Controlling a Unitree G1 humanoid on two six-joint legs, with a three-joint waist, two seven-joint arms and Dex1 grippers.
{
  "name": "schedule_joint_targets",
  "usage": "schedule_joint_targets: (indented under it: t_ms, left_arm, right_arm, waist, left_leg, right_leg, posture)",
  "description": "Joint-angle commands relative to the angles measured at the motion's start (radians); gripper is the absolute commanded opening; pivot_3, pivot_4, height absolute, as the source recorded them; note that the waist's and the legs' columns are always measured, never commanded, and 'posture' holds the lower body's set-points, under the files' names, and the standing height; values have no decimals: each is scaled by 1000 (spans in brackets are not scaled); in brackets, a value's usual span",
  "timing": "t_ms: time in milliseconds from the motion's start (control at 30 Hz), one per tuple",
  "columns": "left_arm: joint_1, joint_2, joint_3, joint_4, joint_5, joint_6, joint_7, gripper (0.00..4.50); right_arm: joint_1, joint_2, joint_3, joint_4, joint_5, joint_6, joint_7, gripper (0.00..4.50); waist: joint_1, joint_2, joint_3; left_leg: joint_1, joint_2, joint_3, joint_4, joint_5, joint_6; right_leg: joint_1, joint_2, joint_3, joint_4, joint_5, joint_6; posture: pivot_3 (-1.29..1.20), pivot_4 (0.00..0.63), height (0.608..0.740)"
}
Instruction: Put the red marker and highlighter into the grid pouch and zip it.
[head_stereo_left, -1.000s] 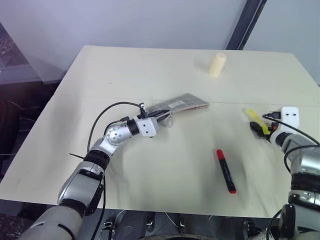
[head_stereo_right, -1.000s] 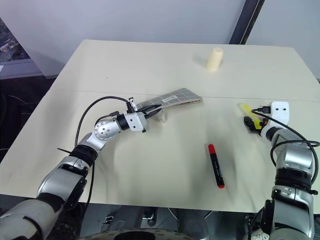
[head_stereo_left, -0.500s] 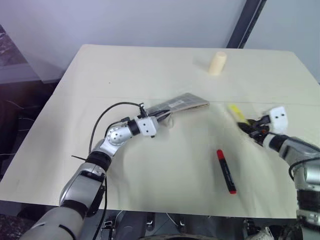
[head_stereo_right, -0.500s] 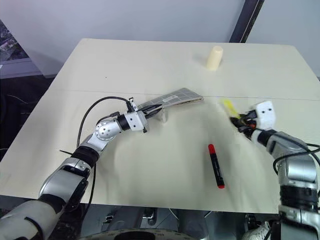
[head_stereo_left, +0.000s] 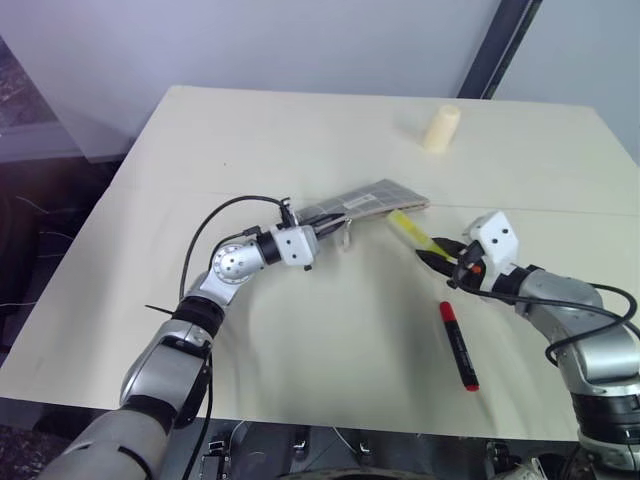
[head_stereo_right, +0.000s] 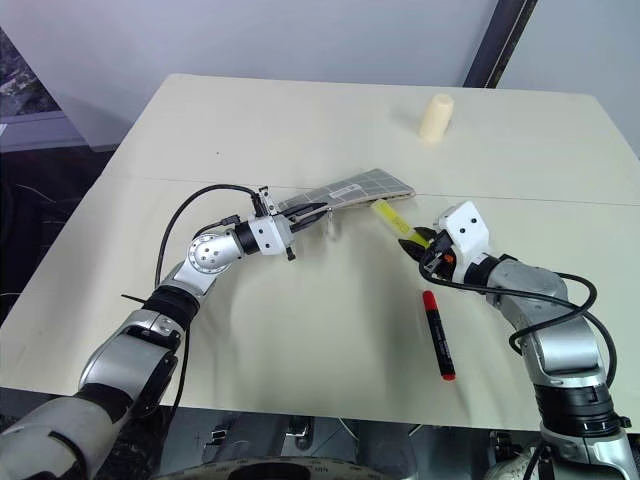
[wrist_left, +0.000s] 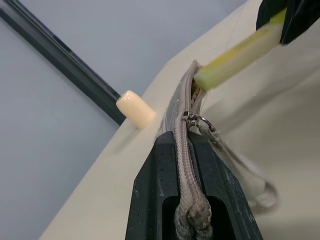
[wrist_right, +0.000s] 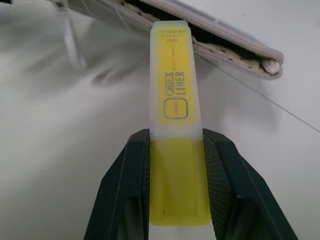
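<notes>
The grid pouch (head_stereo_left: 372, 200) is held up off the table at its near end, where my left gripper (wrist_left: 183, 138) is shut on its zipper edge. The zipper stands open, with the metal pull (wrist_left: 192, 119) just past the fingers. My right gripper (head_stereo_left: 437, 252) is shut on the yellow highlighter (wrist_right: 175, 100) and holds it in the air. The highlighter's front end points at the pouch's open mouth (wrist_right: 165, 15) and is right at it. The red marker (head_stereo_left: 458, 344) lies flat on the table, close in front of the right arm.
A cream-coloured cylinder (head_stereo_left: 440, 128) stands at the far side of the table, beyond the pouch. A dark post (head_stereo_left: 505, 45) rises behind the table's far right edge. The pouch's strap loop (wrist_left: 260, 185) hangs below it.
My right gripper closed on the highlighter at the table's right side, lifted it and carried it left to the pouch's mouth. The left gripper and the pouch stayed put.
</notes>
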Motion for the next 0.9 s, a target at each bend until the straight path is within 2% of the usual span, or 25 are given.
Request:
schedule_joint_targets:
  t_ms: [33,300,567,767,900]
  left_arm:
    - [-11,7,13,-44,-28,-8,-8,0]
    - [17,68,-20,-57,3,-75,-55,0]
    - [0,74,-59,-51,-18,-131,-110,0]
    - [47,82,-76,-113,-168,-95,-252,0]
    - [91,83,-68,-184,-309,-12,-379,0]
  right_arm:
    - [-22,-17,7,19,-36,-31,-10,887]
    - [-57,-45,32,3,-36,8,19,887]
    - [-109,-139,238,-26,-217,-56,60,887]
    - [-180,-124,331,-52,-315,-134,74,887]
    - [-199,-103,377,-36,-373,-322,90,887]
  waist:
    - [1,0,0]
    - [0,0,0]
    - [-1,0,0]
    - [-2,1,0]
    - [-2,1,0]
  left_leg:
    - [-1,0,0,0,0,0]
    - [-1,0,0,-1,0,0]
    - [-1,0,0,0,0,0]
    - [-1,0,0,0,1,-1]
    - [-1,0,0,0,1,-1]
  right_leg:
    - [-1,0,0,0,0,0]
    - [-2,0,0,0,0,0]
    - [-4,0,0,0,0,0]
    - [-5,0,0,1,0,0]
    - [-5,0,0,1,0,0]
  posture:
    - [0,150,740]
    - [0,150,740]
    - [0,150,740]
    - [0,150,740]
    - [0,150,740]
